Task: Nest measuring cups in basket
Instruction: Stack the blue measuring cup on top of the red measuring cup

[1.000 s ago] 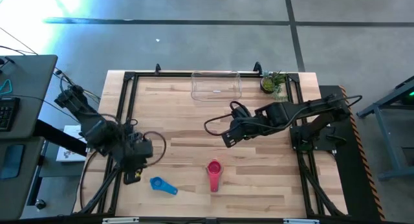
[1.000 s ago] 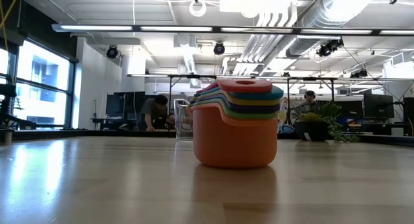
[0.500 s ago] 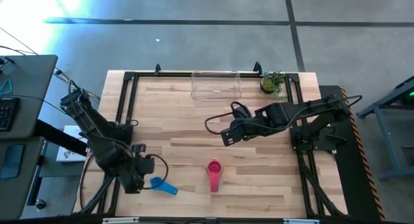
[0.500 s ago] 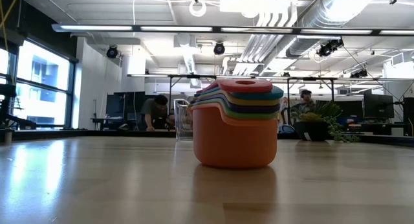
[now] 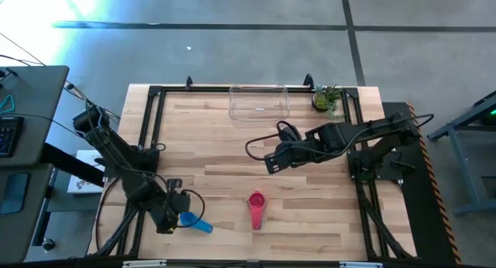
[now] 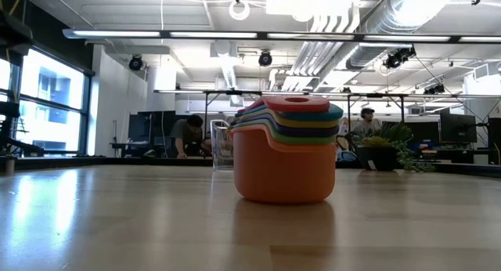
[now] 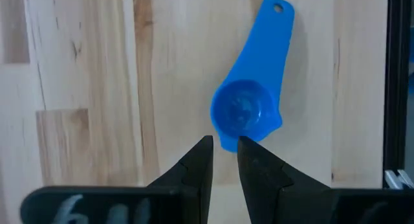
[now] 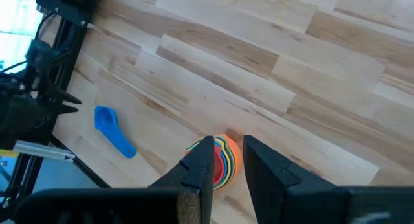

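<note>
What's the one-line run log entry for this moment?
left gripper: narrow gap, still above and short of blue cup | right gripper: waiting mid-table | nested stack: on table | basket: no cups

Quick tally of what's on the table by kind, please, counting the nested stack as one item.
Loose blue measuring cup: 1
Nested stack of measuring cups: 1
Clear basket: 1
Potted plant: 1
Total: 4
</note>
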Tool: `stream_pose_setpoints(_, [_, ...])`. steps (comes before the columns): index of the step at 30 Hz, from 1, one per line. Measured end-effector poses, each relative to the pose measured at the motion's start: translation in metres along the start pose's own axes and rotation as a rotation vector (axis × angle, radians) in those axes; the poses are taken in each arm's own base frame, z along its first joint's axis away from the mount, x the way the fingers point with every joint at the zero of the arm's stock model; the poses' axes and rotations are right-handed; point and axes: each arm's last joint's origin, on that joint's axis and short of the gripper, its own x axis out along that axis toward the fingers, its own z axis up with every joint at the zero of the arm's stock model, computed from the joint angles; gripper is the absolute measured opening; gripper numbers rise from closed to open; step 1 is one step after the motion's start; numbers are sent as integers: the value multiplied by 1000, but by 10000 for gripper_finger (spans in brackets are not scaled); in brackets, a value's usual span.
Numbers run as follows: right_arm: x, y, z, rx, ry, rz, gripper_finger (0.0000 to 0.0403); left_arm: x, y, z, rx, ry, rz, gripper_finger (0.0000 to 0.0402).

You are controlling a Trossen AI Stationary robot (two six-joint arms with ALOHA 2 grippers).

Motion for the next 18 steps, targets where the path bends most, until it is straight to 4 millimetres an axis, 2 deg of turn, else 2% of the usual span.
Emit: stream_pose_setpoints(18, [0,0,1,-9,-25,-10,74,31,9,-10,-14,-34,-62,60])
